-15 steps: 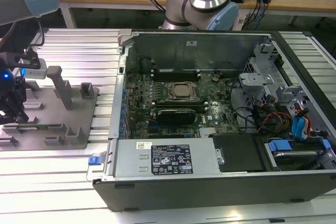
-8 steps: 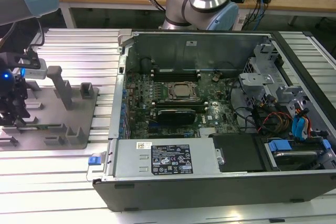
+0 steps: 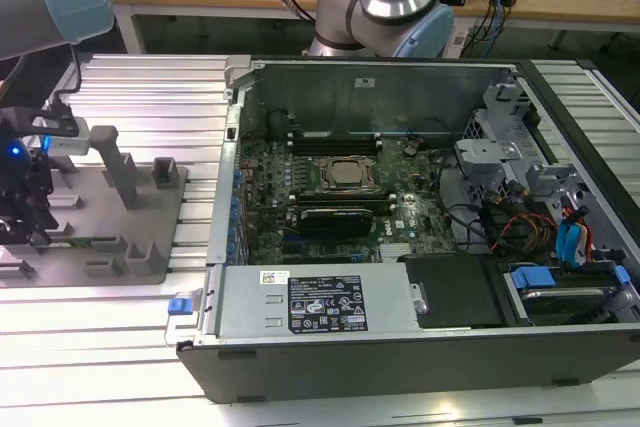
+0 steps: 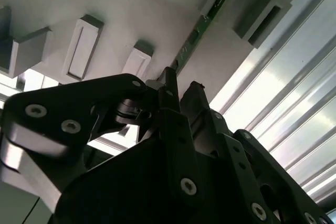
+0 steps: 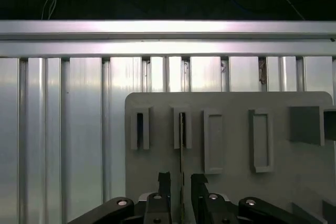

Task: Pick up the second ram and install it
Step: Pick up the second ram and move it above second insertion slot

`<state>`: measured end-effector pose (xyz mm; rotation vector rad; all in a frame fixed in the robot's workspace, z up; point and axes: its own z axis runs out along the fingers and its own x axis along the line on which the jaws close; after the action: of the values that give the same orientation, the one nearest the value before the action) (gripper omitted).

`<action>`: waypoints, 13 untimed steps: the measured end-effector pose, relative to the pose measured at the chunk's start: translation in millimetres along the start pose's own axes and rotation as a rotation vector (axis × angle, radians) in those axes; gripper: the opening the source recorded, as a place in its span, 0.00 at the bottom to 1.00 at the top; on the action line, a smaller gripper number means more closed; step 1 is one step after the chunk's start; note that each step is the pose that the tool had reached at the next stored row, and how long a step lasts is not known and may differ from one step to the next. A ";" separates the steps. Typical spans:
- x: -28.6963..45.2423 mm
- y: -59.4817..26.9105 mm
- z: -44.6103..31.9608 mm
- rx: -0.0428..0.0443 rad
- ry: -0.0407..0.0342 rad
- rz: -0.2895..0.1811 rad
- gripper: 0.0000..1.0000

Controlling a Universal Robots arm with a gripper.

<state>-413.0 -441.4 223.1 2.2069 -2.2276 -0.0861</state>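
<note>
Green circuit board, thin and edge-on, is what the second ram [image 5: 181, 169] looks like in the first wrist view. It stands upright on the grey fixture plate [image 5: 236, 103], with its far end seated in a slotted block [image 5: 177, 129] of that plate. In the second wrist view the same stick runs along the plate from the block and passes between the black fingers [image 4: 169, 85].

The gripper [image 5: 181, 179] sits low over the plate, straddling the stick. Its jaws are open, one on each side of the board, with a narrow gap showing on both sides, so it holds nothing. In the exterior view this happens at the plate's near edge, well apart from the open computer case [image 3: 400, 347] to the right of the plate.

The step in hand appears to be the pick-up, at the point of alignment just before the grasp; installation has not begun. A sound grasp here calls for the pads to meet the flat faces squarely and evenly, since the board is thin and would tip or bind in its block if pressed from one side first.
</note>
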 end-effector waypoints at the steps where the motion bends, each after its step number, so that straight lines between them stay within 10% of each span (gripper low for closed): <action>1: -0.1 1.2 2.1 -0.0003 0.0003 -0.008 0.28; 13: -5.0 2.0 16.9 -0.0028 0.0039 -0.086 0.28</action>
<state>-415.7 -435.8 206.5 2.2987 -2.1292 -0.0850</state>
